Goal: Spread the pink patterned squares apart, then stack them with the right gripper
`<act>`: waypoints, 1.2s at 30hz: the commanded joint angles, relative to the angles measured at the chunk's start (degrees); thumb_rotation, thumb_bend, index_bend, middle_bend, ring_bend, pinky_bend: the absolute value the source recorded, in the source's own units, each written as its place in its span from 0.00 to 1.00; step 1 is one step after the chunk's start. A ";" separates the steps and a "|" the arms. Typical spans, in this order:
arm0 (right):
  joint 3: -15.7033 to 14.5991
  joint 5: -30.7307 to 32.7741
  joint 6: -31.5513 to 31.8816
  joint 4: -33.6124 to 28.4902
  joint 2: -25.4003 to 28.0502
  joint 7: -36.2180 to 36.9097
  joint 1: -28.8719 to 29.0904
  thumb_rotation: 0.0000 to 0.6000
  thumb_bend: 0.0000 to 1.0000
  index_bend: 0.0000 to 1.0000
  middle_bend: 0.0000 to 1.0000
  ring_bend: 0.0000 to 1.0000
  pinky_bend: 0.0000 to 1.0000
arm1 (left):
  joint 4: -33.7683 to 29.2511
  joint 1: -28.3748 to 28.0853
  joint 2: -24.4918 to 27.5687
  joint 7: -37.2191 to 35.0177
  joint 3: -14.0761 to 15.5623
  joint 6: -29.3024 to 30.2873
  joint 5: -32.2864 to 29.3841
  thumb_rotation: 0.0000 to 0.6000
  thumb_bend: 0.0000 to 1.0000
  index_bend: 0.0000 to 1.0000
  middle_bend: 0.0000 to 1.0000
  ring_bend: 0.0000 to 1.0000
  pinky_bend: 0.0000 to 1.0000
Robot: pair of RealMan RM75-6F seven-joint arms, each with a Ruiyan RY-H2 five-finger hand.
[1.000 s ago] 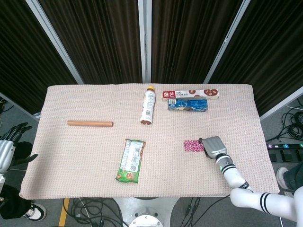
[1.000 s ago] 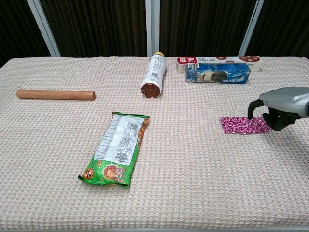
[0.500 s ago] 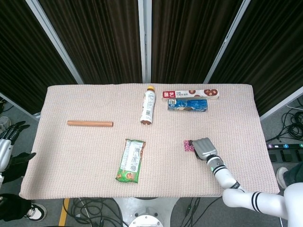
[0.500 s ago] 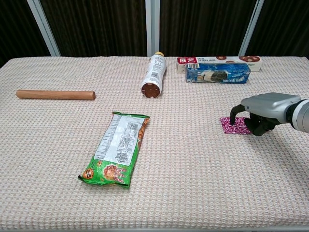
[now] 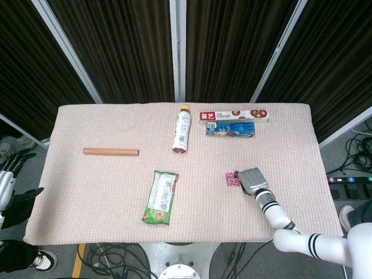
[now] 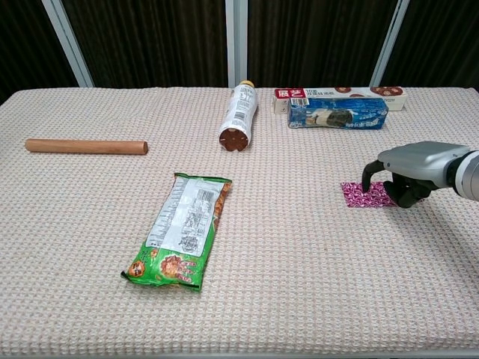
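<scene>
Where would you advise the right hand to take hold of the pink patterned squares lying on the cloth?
Probably at the left edge of the pink patterned squares, coming from above: they lie flat on the tablecloth, and the right hand already covers their right part.

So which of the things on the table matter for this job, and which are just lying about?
Job: pink patterned squares; right hand, fingers resting on them.

Lying about: wooden rod, green snack packet, bottle, blue packet, biscuit box.

Pink-and-white patterned squares [image 6: 364, 195], grey robot hand [image 6: 408, 173], green snack packet [image 6: 183, 229], beige waffle-weave tablecloth [image 6: 299, 254]
</scene>
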 commanded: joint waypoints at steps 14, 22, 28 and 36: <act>-1.14 1.03 0.48 -0.25 1.36 0.01 -0.43 1.00 0.74 0.29 1.00 1.00 0.97 | -0.44 -0.10 0.25 0.27 -0.05 0.14 0.19 1.00 0.06 0.23 0.23 0.16 0.26; -1.96 1.72 -0.01 0.84 1.74 0.52 -1.12 1.00 0.74 0.29 1.00 1.00 0.97 | -0.28 -0.04 0.18 0.24 0.02 0.01 0.12 1.00 0.06 0.23 0.23 0.16 0.26; -2.08 1.62 -0.28 1.71 2.33 1.74 -1.83 1.00 0.74 0.29 1.00 1.00 0.97 | -0.23 -0.03 0.19 0.19 0.01 0.09 0.16 1.00 0.06 0.23 0.23 0.16 0.26; -2.18 0.48 -0.16 1.56 3.41 3.01 -2.70 1.00 0.74 0.29 1.00 1.00 0.97 | -0.42 -0.12 0.07 0.48 0.00 0.10 0.25 1.00 0.06 0.23 0.23 0.16 0.26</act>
